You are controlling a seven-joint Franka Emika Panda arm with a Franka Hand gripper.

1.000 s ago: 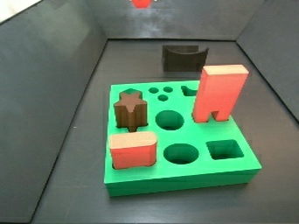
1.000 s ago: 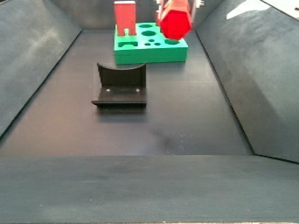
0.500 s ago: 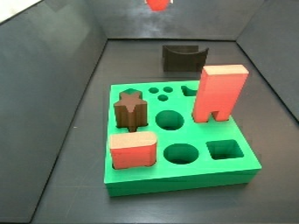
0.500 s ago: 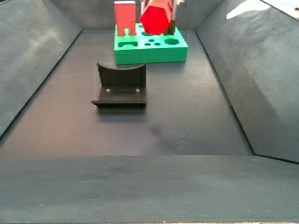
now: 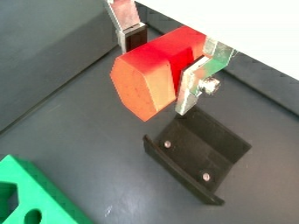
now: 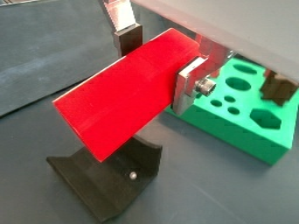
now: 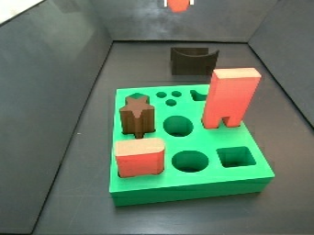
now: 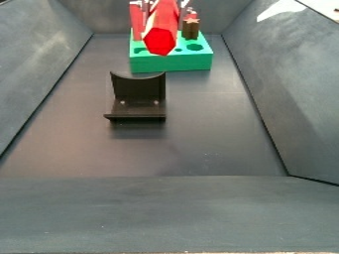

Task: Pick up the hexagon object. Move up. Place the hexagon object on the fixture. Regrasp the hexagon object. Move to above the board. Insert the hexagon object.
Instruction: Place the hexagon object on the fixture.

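Two fingers (image 5: 197, 74) of the gripper (image 5: 163, 54) clamp the hexagon (image 5: 153, 72) above the fixture (image 5: 197, 157); best lower it level, centred over the notch.

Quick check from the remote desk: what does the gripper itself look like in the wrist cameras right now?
The gripper, above the fixture, has two flat silver plate fingers with dark pads. One plate carries a silver screw. No cables or markings are visible.

A tall salmon-pink block (image 7: 230, 96) stands upright. A brown star-shaped peg (image 7: 136, 116) and a short salmon-pink block (image 7: 140, 157) stand near it.
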